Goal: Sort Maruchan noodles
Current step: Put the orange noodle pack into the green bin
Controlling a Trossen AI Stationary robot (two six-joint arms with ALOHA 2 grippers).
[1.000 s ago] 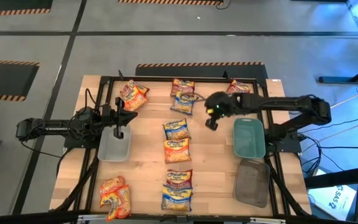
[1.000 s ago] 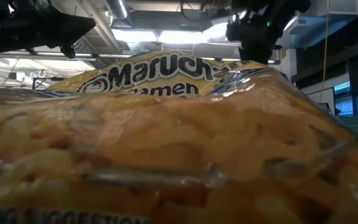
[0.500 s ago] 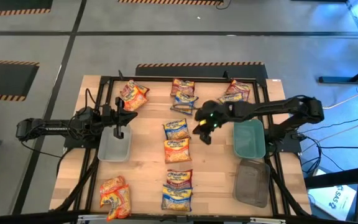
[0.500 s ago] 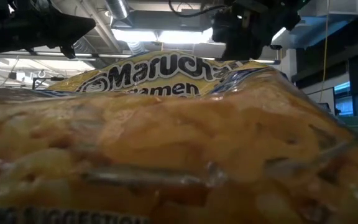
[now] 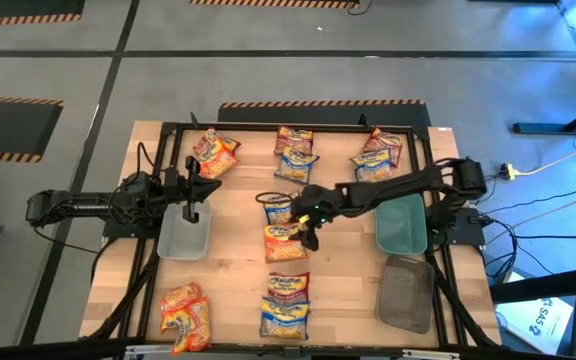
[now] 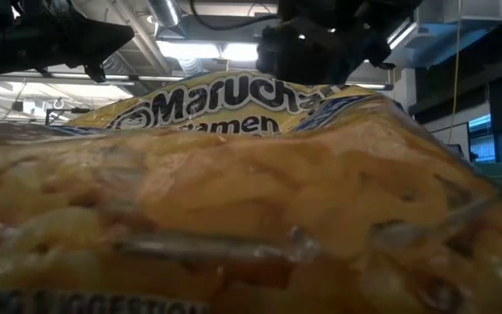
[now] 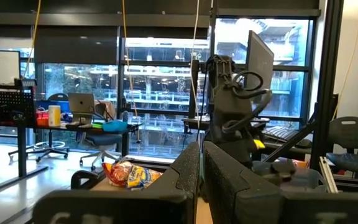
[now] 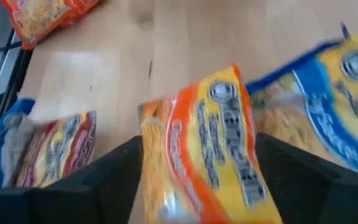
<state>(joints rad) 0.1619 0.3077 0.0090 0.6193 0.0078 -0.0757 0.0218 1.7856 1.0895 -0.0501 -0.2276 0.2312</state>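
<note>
Orange packet point(image 8: 213, 149) sits between open right end effector point(image 5: 310, 229).

Right arm stretched to the table's centre, left arm parked at nine o'clock.

The right arm reaches from its base at three o'clock across toward the middle, its right gripper point(image 5: 311, 226) pointing down with the fingers point(image 8: 98, 180) spread wide apart. The left arm lies low and level from nine o'clock, pointing toward three o'clock, its left gripper point(image 5: 194, 190) with the two fingers point(image 7: 188, 171) pressed together.
</note>
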